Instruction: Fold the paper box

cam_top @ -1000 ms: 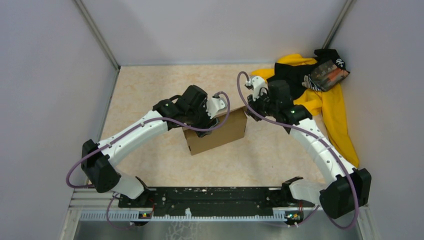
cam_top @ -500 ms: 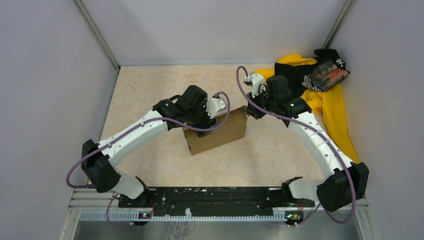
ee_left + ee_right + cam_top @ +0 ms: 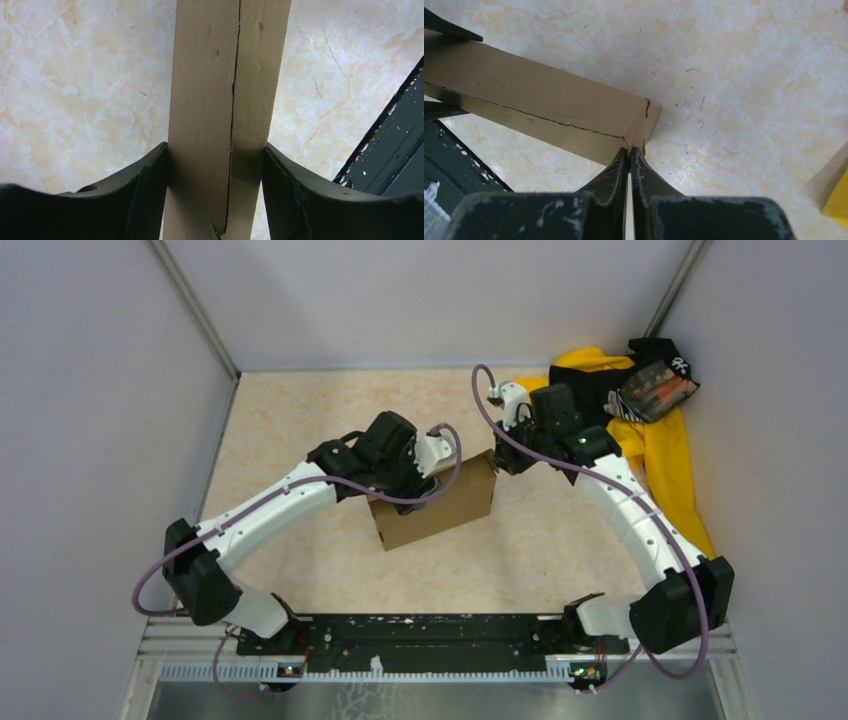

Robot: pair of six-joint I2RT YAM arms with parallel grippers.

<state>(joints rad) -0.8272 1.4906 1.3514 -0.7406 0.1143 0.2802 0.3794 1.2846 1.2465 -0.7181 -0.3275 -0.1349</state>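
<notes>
Arms: two, mounted on one black rail [image 3: 420,630] at 6 o'clock. Left gripper [image 3: 215,167]: one, clamped across the narrow upper edge of the paper box [image 3: 440,505], a finger [image 3: 142,187] pressed to each broad face, at the box's 9 o'clock end. Paper box: one, plain brown, folded shut, standing on edge at the middle of the table [image 3: 300,410], with a seam running along its top. Right gripper [image 3: 630,159]: one, fingers pressed together on the thin cardboard edge of the box's corner at its 3 o'clock end. Surface: one pale marbled tabletop, finely scratched. Room: plain grey walls [image 3: 430,300] on three sides. Other items: one yellow-and-black cloth pile [image 3: 665,455] at 2 o'clock, against the right wall, well apart from the box; the right arm partly hides its near edge.
</notes>
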